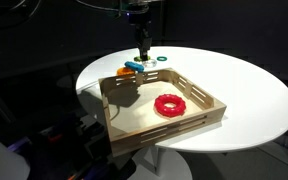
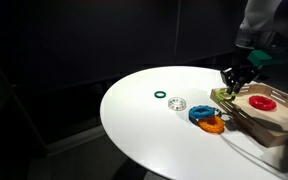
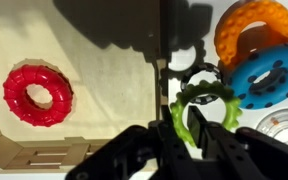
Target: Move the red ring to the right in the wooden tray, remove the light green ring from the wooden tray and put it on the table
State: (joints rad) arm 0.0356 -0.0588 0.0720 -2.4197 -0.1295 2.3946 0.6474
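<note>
While the gripper (image 3: 204, 122) is closed to a narrow gap, its fingers (image 3: 227, 122) clamp the light green ring (image 3: 206, 93), whose flat face and hole look up at the wrist camera; being round, it shows no long axis. It sits over the table (image 1: 244, 90) just outside the tray (image 3: 162, 50) wall, near the blue ring (image 3: 276, 75) and orange ring (image 3: 252, 28). Beyond the wall, the red ring (image 3: 37, 95) lies flat on the tray floor, well apart.
</note>
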